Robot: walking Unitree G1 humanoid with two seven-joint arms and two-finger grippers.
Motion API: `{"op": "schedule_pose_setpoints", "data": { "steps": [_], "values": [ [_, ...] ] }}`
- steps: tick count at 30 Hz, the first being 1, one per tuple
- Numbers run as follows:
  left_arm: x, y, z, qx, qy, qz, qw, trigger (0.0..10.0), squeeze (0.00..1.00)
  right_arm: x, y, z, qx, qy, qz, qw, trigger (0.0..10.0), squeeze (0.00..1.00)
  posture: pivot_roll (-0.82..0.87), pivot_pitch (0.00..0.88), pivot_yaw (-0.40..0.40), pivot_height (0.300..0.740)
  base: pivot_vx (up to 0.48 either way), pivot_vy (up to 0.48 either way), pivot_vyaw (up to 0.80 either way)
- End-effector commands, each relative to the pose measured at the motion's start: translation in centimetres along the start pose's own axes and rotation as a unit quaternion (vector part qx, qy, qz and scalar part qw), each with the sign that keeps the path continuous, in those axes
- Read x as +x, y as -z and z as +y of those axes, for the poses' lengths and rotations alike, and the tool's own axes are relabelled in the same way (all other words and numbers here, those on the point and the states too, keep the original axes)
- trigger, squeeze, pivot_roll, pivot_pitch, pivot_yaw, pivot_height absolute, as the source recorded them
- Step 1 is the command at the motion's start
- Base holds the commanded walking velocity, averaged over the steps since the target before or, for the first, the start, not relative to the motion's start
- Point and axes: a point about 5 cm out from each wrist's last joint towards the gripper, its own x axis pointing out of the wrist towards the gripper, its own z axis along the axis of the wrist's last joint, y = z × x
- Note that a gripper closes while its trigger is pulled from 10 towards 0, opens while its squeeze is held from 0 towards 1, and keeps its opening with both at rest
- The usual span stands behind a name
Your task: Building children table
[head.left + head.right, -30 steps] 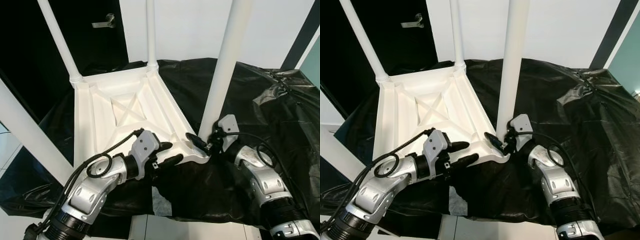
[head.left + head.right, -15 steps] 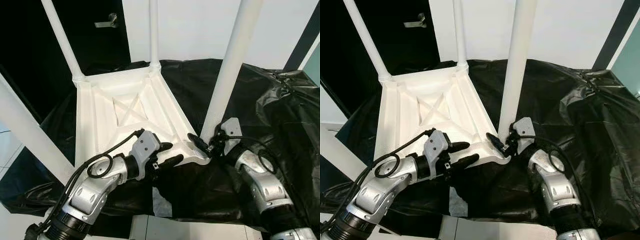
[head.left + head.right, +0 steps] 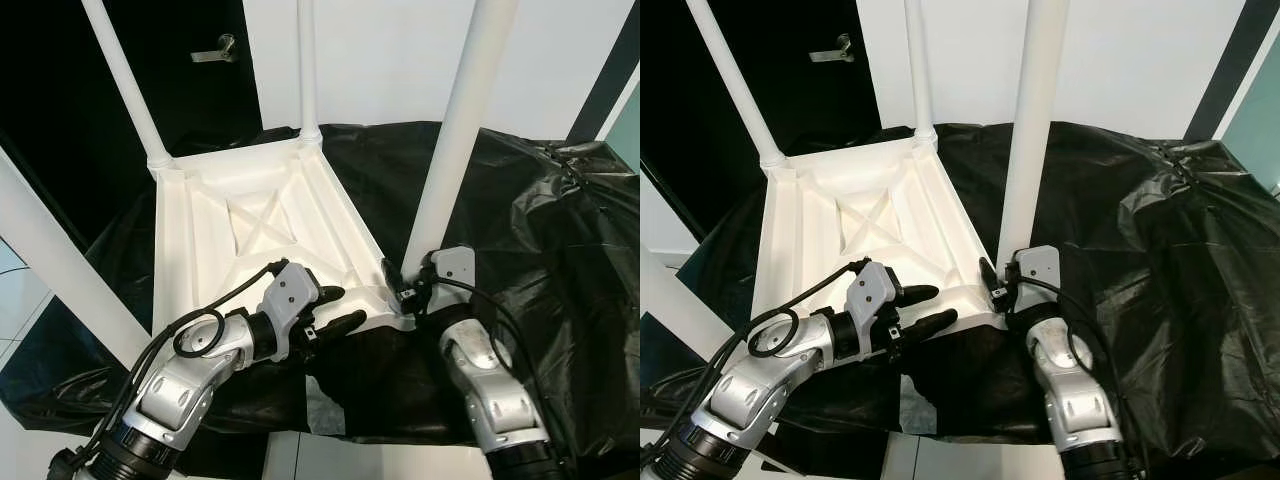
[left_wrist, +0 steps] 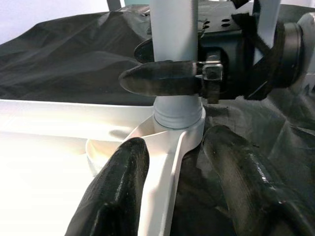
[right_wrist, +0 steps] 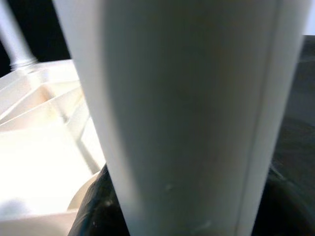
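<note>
Tops of all 4 legs run out of frame. Your right gripper (image 3: 398,287) clamps the near leg (image 3: 450,140) low down. Your left gripper (image 3: 338,308) straddles the tabletop's (image 3: 200,270) edge, fingers parted.

A crumpled black plastic sheet (image 3: 560,230) covers the bench, bunched into glossy folds toward its far right side. Behind the sheet stands a white wall (image 3: 390,60), and left of that wall is a dark door (image 3: 120,60) with a silver lever handle (image 3: 212,52). At the sheet's near left edge, pale floor (image 3: 20,300) shows.
</note>
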Motion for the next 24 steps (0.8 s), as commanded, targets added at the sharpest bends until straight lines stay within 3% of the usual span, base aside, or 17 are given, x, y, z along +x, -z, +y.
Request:
{"op": "schedule_pose_setpoints", "data": {
  "steps": [1,6,13,14,15,16,18,19,24],
  "values": [
    [-0.2,0.1,-0.6,-0.001,0.039,0.004,0.999,10.0,0.00,-0.8,1.9,-0.3,0.011,0.050,0.052,0.997,10.0,0.00,0.02,0.000,0.026,0.740,0.000,0.000,0.00],
    [-0.2,0.0,-0.7,0.000,0.040,0.005,0.999,10.0,0.00,-0.8,1.3,1.0,0.020,0.048,0.039,0.998,10.0,0.00,0.02,0.000,0.026,0.740,0.000,0.000,0.00],
    [-0.1,0.0,-0.7,0.002,0.042,0.006,0.999,10.0,0.00,-0.9,1.1,0.6,0.006,0.046,0.034,0.998,10.0,0.00,0.01,0.000,0.025,0.740,0.000,0.000,0.00],
    [-0.1,0.0,-0.7,0.002,0.042,0.006,0.999,10.0,0.00,-0.9,1.0,0.6,0.007,0.042,0.031,0.999,10.0,0.11,0.01,0.000,0.024,0.740,0.000,0.000,0.00],
    [0.0,-0.1,-0.7,0.002,0.043,0.005,0.999,10.0,0.00,-1.0,0.9,0.6,0.008,0.040,0.029,0.999,10.0,0.11,0.01,0.000,0.024,0.740,0.000,0.000,0.00],
    [0.0,-0.1,-0.7,0.002,0.043,0.005,0.999,10.0,0.00,-1.0,0.9,0.5,0.007,0.035,0.027,0.999,10.0,0.82,0.01,0.000,0.024,0.740,0.000,0.000,0.00],
    [0.0,-0.1,-0.7,0.002,0.043,0.005,0.999,10.0,0.00,-1.0,0.8,0.4,0.006,0.030,0.025,0.999,10.0,0.82,0.01,0.000,0.025,0.740,0.000,0.000,0.00],
    [0.1,-0.1,-0.7,0.002,0.044,0.005,0.999,10.0,0.00,-1.1,0.7,0.3,0.009,0.021,0.022,1.000,10.0,1.00,0.01,0.000,0.023,0.740,0.000,0.000,0.00],
    [0.0,-0.1,-0.7,0.003,0.041,0.004,0.999,10.0,0.00,-2.2,0.4,-1.9,0.002,-0.056,0.014,0.998,10.0,1.00,0.02,0.000,0.013,0.740,0.000,0.000,0.00]
  ]
}}
